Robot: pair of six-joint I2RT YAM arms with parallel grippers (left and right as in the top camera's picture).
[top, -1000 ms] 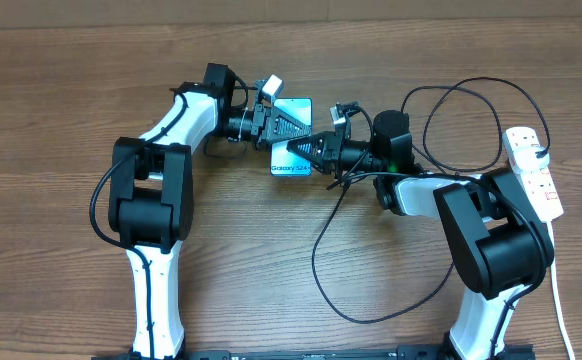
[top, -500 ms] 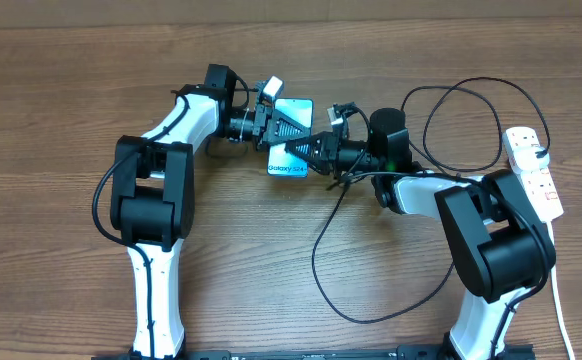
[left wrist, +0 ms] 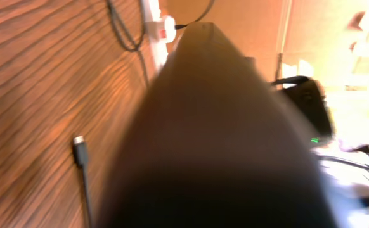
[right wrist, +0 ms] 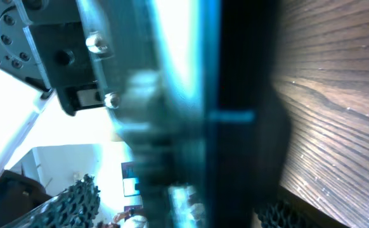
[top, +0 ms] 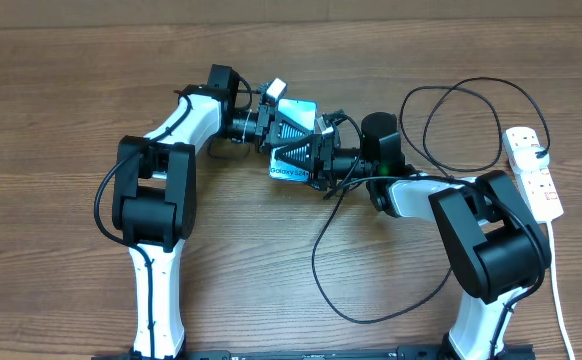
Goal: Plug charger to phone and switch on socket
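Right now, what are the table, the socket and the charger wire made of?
The table looks like wood or wood-print laminate: brown grain lines, dull sheen. The socket looks like smooth plastic: even white shell. The charger is probably rubbery-coated wire: thin, black, bending in loose loops.

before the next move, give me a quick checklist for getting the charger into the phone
1. Phone screen facing up: ok.
2. Left pincer gripping the phone: ok; it is shut on the phone's far end.
3. Right pincer gripping the phone: no; it is opening.
4. Charger plug tip held by a pincer: not ok; it lies loose on the table.
5. Plug tip in the phone: not ok.
6. Socket switched on: cannot tell; the switches are too small to read.
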